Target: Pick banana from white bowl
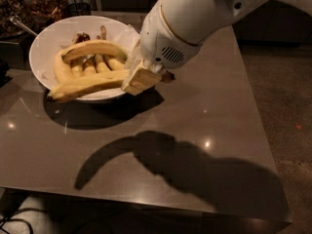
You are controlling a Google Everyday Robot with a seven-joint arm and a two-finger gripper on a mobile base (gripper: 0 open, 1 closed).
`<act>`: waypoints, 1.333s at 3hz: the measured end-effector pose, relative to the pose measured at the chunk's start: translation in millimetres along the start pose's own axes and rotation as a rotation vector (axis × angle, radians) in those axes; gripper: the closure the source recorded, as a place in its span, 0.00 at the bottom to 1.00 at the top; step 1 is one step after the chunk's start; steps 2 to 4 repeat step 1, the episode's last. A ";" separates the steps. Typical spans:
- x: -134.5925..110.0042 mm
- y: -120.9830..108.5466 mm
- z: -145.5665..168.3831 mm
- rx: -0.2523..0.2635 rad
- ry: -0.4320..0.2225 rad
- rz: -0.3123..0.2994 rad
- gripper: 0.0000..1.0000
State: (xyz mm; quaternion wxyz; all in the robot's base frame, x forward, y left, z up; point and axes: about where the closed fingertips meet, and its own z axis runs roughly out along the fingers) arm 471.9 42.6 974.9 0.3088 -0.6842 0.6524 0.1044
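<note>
Reaching in from about 1 o'clock, the robot's thick white arm comes down to the 3 o'clock edge of the white bowl, which sits on the dark, glossy table toward its 10 o'clock corner. The end effector is clenched on the banana, gripping it at its 3 o'clock end, where the dark tip sticks out past a flat tan finger pad. From there the banana stretches out nearly straight toward 9 o'clock, sloping slightly down, and lies across the front of the bowl along its 6 o'clock rim, with its far end poking just past the rim at about 8 o'clock. I cannot tell whether it touches the rim or hangs just clear of it. Behind it, inside the bowl, a more strongly arched banana curves over a few shorter, stubby pale bananas, and some dark brown bits lie near the bowl's 12 o'clock wall. On the table toward 6 o'clock, well apart from the bowl, a broad shadow of the arm spreads out, with a thin curved tongue pointing toward 8 o'clock. The bowl throws its own dark shadow just beneath its front edge.
</note>
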 end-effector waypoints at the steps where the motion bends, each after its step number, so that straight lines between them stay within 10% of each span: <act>1: 1.5 2.6 -1.4 0.000 0.001 0.002 1.00; 4: 1.5 2.6 -1.4 0.000 0.001 0.002 1.00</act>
